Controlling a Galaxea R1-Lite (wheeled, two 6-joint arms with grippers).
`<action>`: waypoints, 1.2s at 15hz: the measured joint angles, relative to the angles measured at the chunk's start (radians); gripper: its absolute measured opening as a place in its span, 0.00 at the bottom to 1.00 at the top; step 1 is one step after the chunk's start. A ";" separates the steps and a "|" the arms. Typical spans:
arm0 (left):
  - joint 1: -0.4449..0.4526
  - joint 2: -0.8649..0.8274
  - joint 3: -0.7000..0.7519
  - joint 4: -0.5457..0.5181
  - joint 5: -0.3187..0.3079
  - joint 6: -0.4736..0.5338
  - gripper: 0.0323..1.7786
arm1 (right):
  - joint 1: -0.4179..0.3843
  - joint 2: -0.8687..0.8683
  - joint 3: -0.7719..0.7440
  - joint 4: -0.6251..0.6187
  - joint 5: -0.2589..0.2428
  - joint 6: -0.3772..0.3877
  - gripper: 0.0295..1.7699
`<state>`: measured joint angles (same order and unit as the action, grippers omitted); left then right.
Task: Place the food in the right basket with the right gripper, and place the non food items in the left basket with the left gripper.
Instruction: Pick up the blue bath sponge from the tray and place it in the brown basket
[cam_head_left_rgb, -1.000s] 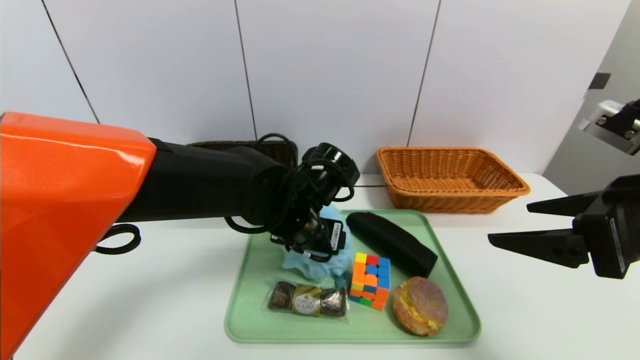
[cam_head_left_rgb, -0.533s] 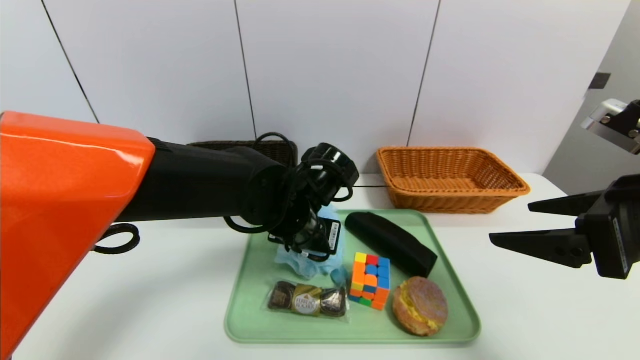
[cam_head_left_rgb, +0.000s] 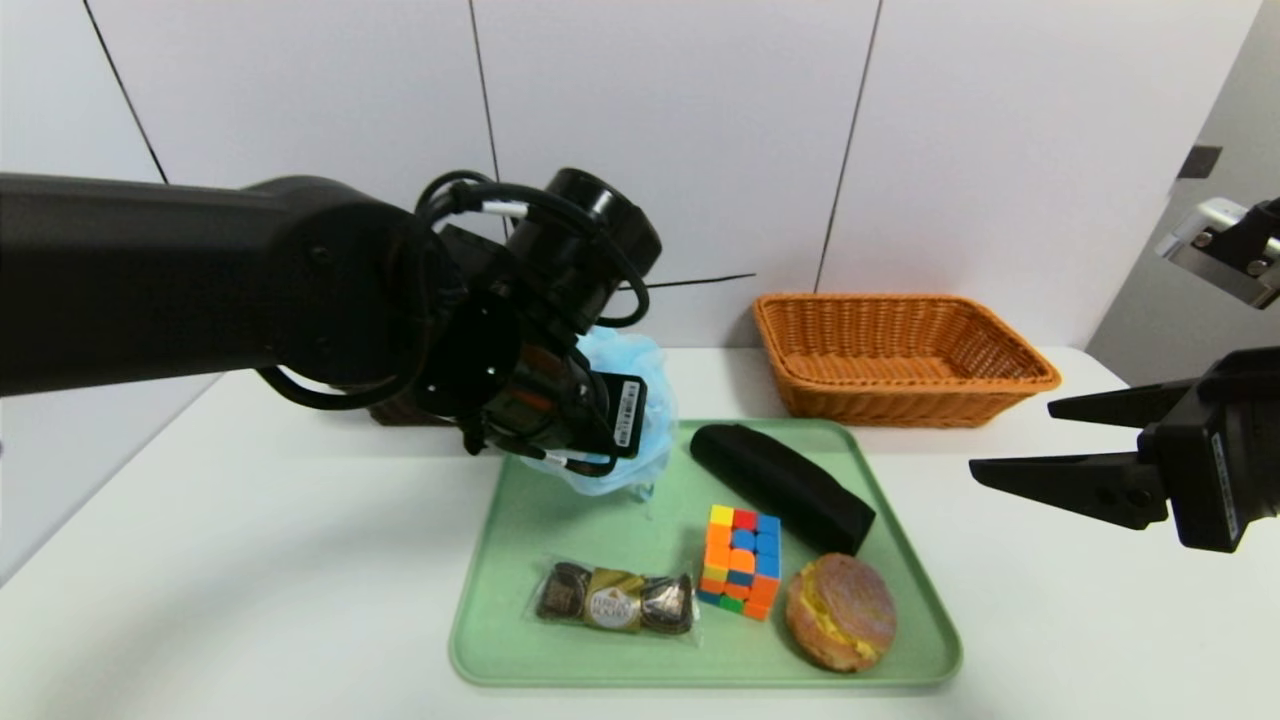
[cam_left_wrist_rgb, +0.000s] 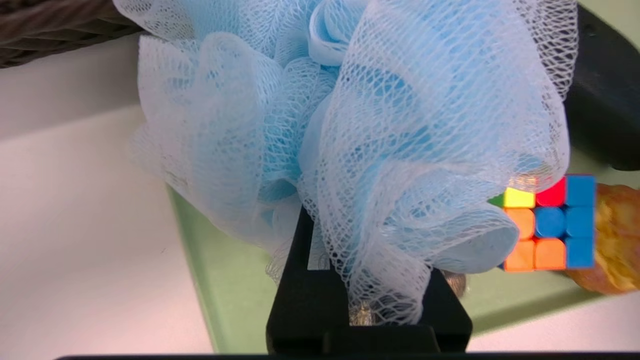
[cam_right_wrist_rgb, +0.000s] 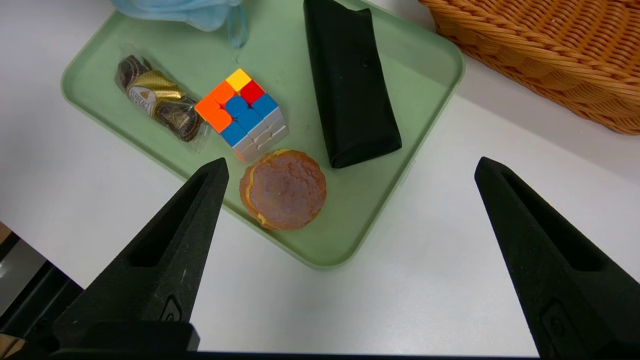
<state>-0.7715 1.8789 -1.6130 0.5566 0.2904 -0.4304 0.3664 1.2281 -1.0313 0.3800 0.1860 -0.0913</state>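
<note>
We found the left gripper (cam_head_left_rgb: 600, 440) raised above the tray's (cam_head_left_rgb: 520, 520) 11 o'clock corner, its jaws pinched tight on the light-blue bath pouf (cam_head_left_rgb: 630, 370). In the left wrist view the pouf (cam_left_wrist_rgb: 350, 130) bulged out over both fingers (cam_left_wrist_rgb: 305, 280) and hid their tips. It hung clear of the tray floor, so far as we could tell.

The left basket (cam_head_left_rgb: 400, 412), dark brown, sat at approx. 10 o'clock from the tray, mostly hidden behind the left arm; only a sliver showed.

The right gripper (cam_head_left_rgb: 1010, 440) hovered off the tray's 3 o'clock edge, jaws spread wide, nothing between them. The right wrist view confirmed both fingers (cam_right_wrist_rgb: 165, 260) well apart over bare table (cam_right_wrist_rgb: 400, 280).

On the tray we noted 4 items:
- black pouch (cam_head_left_rgb: 780, 485), lying diagonally at approx. 1 o'clock
- puzzle cube (cam_head_left_rgb: 740, 560), centre, just beside the bun
- bun (cam_head_left_rgb: 840, 612), approx. 4 o'clock
- pack of 3 chocolate balls (cam_head_left_rgb: 615, 598), approx. 7 o'clock

The right basket (cam_head_left_rgb: 900, 400), orange-tan, stood at 1 o'clock from the tray, apart from it.
</note>
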 joint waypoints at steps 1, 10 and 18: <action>0.001 -0.031 0.000 0.014 -0.001 0.001 0.08 | 0.000 0.001 0.000 0.000 0.000 0.000 0.96; 0.112 -0.223 -0.056 0.066 -0.003 0.161 0.08 | 0.000 0.000 0.002 0.000 0.000 -0.001 0.96; 0.423 -0.129 -0.203 0.020 -0.133 0.301 0.08 | 0.000 0.003 0.003 0.000 0.000 -0.003 0.96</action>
<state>-0.3483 1.7496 -1.8160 0.5768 0.1572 -0.1289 0.3664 1.2306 -1.0285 0.3800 0.1860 -0.0938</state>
